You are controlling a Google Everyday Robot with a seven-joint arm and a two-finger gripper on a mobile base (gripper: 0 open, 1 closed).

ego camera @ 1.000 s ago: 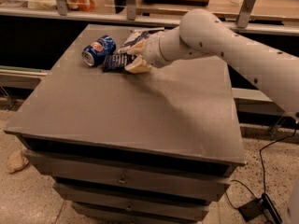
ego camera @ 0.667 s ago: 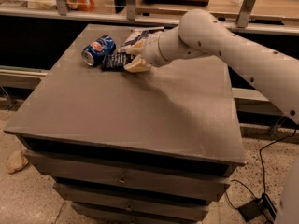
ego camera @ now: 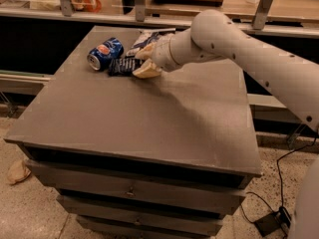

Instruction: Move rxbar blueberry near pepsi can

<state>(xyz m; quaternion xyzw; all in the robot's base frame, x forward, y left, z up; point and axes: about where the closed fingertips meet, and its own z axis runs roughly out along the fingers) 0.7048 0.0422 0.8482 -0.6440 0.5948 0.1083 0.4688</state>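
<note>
The claw point(ego camera: 141, 62) sits low over the far left of the table point(ego camera: 149, 133). I cannot tell whether it grips anything. A careless sideways pull could nudge the soda can point(ego camera: 104, 54), which lies on its side, and set it rolling. The snack bar point(ego camera: 121, 66) lies flat, its right end at the claw, just beside the can.

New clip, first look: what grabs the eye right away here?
The big pale arm reaches in across the grey table, with its tool at the far end. There the dark rxbar blueberry lies close beside the pepsi can, which is on its side, and a blue-and-white bag sits just behind.
</note>
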